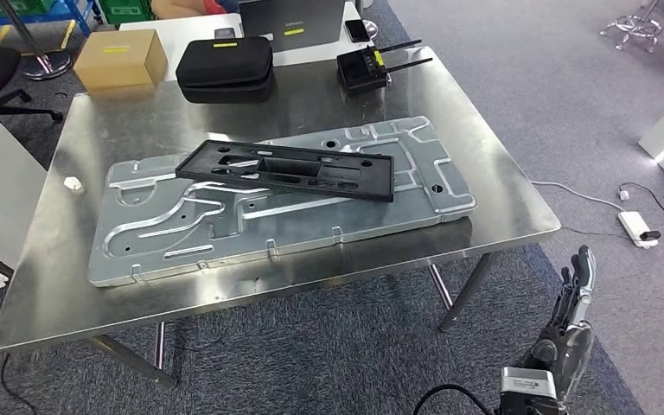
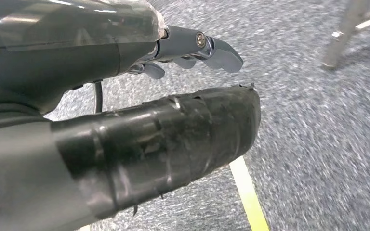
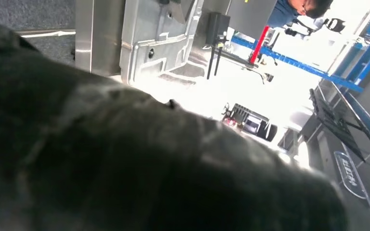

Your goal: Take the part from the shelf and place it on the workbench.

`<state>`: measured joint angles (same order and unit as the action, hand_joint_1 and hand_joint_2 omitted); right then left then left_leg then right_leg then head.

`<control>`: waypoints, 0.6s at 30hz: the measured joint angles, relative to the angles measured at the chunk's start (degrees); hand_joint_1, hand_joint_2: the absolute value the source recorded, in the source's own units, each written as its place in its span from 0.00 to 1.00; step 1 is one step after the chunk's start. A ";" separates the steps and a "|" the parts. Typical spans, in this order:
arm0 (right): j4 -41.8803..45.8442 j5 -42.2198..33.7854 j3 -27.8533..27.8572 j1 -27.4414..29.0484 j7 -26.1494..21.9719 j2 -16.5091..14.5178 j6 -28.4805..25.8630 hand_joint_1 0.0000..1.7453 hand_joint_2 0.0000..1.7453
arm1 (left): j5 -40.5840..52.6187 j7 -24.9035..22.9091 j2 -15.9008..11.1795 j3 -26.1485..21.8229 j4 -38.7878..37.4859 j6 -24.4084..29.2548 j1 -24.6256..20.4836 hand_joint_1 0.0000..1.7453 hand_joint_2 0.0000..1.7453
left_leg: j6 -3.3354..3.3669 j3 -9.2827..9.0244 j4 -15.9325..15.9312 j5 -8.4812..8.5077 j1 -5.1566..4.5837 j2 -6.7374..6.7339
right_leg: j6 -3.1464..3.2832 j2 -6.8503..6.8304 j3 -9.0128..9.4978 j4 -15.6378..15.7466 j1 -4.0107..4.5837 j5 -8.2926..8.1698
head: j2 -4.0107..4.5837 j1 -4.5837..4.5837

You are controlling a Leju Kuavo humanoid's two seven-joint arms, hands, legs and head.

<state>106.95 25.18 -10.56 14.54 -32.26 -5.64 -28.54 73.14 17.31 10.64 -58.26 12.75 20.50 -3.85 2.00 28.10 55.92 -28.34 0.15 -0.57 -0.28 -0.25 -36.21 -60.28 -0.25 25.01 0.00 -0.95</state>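
On the steel table the black part lies flat atop a large grey metal plate, no hand touching it. Right hand hangs low beside the table's near right corner, fingers extended and apart, holding nothing. Left hand hangs over the grey carpet, fingers loosely apart, holding nothing.

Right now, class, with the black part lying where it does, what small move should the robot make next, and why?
Probably just draw the right hand further back from the table. The black part already lies on the grey metal plate on the table, and the hand hangs low beside the table with nothing in its fingers, so little seems left.
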 joint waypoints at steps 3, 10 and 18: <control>-0.32 -0.50 1.01 0.55 0.02 -0.09 0.07 0.00 0.00 | -0.08 -0.02 0.02 -0.31 -0.01 0.09 -0.02 0.00 0.00 | 0.73 1.51 -0.21 1.51 0.15 -0.28 | -0.74 0.16 -2.56 -8.43 -0.39 7.32 | 0.00 -0.13; -1.02 -0.87 3.44 1.50 -0.24 -0.41 0.87 0.00 0.00 | -0.47 -0.01 0.21 -0.97 -0.01 0.11 0.06 0.00 0.00 | -0.58 5.56 2.03 3.35 0.38 -0.19 | -1.14 0.25 6.89 -0.31 -0.90 5.40 | 0.00 -0.12; -1.03 -1.00 5.44 1.89 -0.62 -1.64 1.04 0.00 0.00 | -0.57 -0.17 0.21 -1.19 -0.01 0.13 0.26 0.00 0.00 | -2.93 9.72 11.50 -4.31 0.59 0.08 | 2.29 0.15 4.22 1.75 -0.63 2.69 | 0.00 -0.05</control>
<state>105.91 24.18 -5.12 16.44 -32.87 -7.28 -27.50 72.57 17.14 10.85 -59.46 12.74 20.63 -3.59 -0.93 37.83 67.42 -32.65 0.74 -0.49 2.01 -0.11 -31.99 -58.54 -0.88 27.70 0.00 -0.99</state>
